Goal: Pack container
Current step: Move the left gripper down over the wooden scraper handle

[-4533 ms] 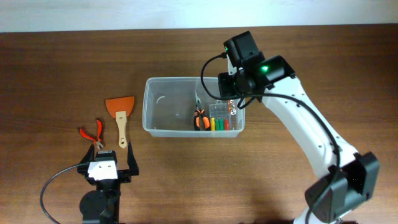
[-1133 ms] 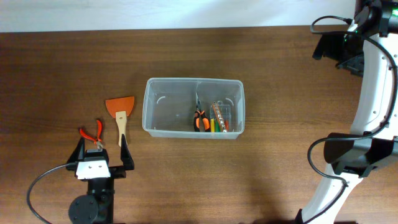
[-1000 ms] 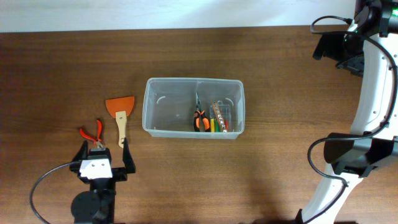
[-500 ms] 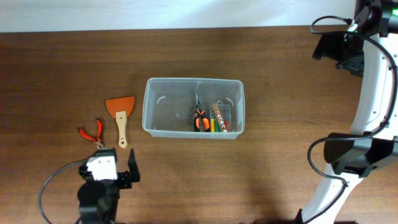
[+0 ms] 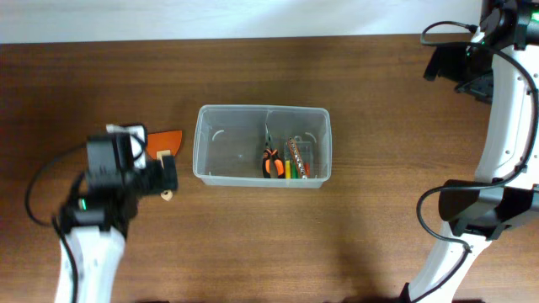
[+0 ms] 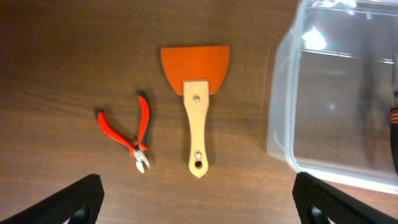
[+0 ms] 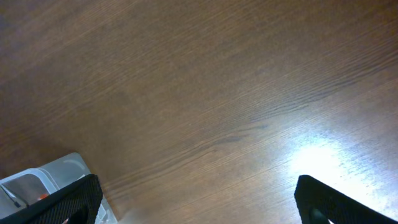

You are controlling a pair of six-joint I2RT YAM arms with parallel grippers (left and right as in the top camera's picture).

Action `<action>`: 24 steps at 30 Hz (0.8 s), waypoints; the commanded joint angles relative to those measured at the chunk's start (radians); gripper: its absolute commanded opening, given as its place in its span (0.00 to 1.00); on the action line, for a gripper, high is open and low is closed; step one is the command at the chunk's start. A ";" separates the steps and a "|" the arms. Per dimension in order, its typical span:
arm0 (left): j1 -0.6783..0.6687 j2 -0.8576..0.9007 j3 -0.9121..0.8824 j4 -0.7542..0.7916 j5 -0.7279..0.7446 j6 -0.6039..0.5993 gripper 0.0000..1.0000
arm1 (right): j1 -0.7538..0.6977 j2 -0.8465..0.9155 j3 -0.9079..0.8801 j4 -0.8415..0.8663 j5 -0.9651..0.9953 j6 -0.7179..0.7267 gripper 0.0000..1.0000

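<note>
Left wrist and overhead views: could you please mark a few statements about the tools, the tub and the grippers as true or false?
1. The orange-bladed scraper with a wooden handle lies on the wooden table, outside the clear plastic rectangular tub. True.
2. The red-handled cutters lie inside the tub. False: they lie on the table beside the scraper.
3. The left gripper is shut on the scraper. False: its fingers are wide apart and hold nothing.
4. Orange-handled pliers lie inside the tub. True.
5. The right gripper hangs directly over the tub. False: it is over the table, far off to one side.
</note>
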 commanded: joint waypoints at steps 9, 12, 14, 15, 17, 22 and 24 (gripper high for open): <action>0.039 0.257 0.166 -0.065 -0.015 0.109 0.99 | 0.000 -0.008 0.007 0.000 0.005 -0.002 0.99; 0.039 0.295 0.166 -0.058 -0.015 0.135 0.99 | 0.000 -0.008 0.007 0.000 0.005 -0.002 0.99; 0.040 0.323 0.166 -0.055 -0.014 0.138 0.99 | 0.000 -0.008 0.007 0.000 0.005 -0.002 0.99; 0.040 0.336 0.166 -0.056 -0.014 0.138 0.99 | 0.000 -0.008 0.007 0.000 0.005 -0.002 0.98; 0.040 0.370 0.166 -0.056 -0.014 0.138 0.99 | 0.000 -0.008 0.007 0.000 0.005 -0.002 0.99; 0.048 0.462 0.166 -0.056 -0.006 0.126 0.99 | 0.000 -0.008 0.007 0.000 0.005 -0.002 0.99; 0.060 0.495 0.166 -0.052 0.024 0.126 0.99 | 0.000 -0.008 0.007 0.000 0.005 -0.002 0.99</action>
